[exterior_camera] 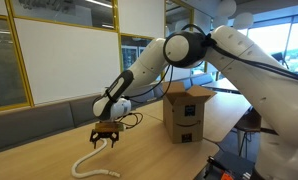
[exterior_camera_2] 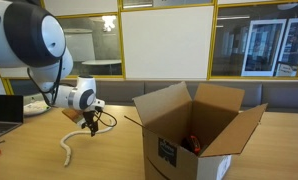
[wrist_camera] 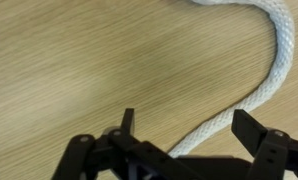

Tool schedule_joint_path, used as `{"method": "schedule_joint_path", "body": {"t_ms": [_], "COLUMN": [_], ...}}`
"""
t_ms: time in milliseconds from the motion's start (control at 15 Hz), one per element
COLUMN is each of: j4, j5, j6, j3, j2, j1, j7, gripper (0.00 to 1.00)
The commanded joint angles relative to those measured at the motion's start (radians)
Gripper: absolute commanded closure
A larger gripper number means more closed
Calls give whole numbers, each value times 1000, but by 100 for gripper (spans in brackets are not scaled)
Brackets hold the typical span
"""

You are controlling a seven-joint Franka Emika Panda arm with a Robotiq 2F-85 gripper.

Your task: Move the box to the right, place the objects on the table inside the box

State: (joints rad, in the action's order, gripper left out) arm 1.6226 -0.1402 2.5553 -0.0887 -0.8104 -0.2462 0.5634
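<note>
An open cardboard box (exterior_camera: 187,112) stands on the wooden table, also seen in an exterior view (exterior_camera_2: 194,135). A small red-orange object (exterior_camera_2: 192,143) lies inside it. A white rope (exterior_camera: 94,165) lies curled on the table in both exterior views (exterior_camera_2: 66,150). My gripper (exterior_camera: 105,136) hangs low over one end of the rope, well away from the box (exterior_camera_2: 89,125). In the wrist view the gripper (wrist_camera: 186,125) is open, and the rope (wrist_camera: 272,75) runs between its two fingers on the tabletop.
A laptop (exterior_camera_2: 3,108) sits at the left edge of the second exterior view. A black cable (exterior_camera_2: 111,118) and a small orange item (exterior_camera_2: 69,114) lie at the table's near edge. A bench and glass walls run behind the table.
</note>
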Motion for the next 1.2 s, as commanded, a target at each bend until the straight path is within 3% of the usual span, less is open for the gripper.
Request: {"method": "schedule_joint_path", "body": {"t_ms": [0, 267, 667, 1133], "j4": [-179, -319, -492, -653], "j5": [4, 9, 50, 114], "j6": [-79, -127, -122, -166], "j3": [43, 65, 153, 228], "j2": [-106, -198, -310, -415], "j1": [-48, -67, -103, -91], "j7": [13, 21, 107, 213], "gripper": [0, 0, 0, 0]}}
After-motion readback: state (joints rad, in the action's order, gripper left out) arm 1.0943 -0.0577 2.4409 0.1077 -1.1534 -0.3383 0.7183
